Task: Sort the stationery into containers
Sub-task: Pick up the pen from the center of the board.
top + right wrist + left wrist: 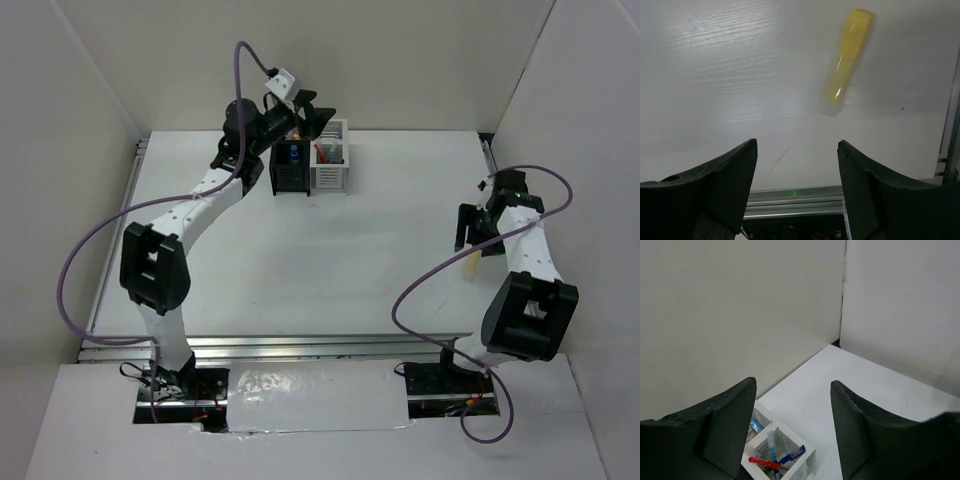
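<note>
Yellow cylindrical marker [845,62] beyond wide-spread right pincer [797,165]; left pincer [793,405] likewise spread above slatted white box [802,465].

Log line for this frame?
left claw: open, empty, above containers | right claw: open, above yellow marker lying on table

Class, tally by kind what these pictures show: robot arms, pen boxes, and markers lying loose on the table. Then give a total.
Robot arms: 2 (left arm, right arm)
Pen boxes: 2 (black box, white box)
Markers loose on the table: 1 (yellow marker)
Total: 5
</note>
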{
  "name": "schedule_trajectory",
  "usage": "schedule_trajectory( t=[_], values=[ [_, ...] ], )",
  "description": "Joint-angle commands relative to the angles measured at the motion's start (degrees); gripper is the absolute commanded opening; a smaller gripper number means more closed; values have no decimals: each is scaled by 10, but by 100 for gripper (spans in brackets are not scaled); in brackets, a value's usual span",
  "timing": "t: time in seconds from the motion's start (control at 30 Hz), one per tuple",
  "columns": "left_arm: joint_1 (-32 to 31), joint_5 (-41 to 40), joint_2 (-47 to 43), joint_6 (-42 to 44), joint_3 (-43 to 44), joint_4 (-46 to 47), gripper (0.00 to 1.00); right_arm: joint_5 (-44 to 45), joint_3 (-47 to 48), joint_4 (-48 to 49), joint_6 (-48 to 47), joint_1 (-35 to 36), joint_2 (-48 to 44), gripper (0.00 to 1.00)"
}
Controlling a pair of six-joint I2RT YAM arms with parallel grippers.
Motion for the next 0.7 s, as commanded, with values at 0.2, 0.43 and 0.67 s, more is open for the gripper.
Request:
schedule_trajectory(
  t=[0.2,0.43,0.67],
  values=[
    [-2,51,-122,19,-65,-21,76,228,-106,116,133,67,-54,74],
    [-6,57,-147,16,-88,-44,78,256,-143,155,151,64,-40,75],
    [-11,65,-149,17,-82,-57,79,261,-129,192,164,60,36,72]
  ],
)
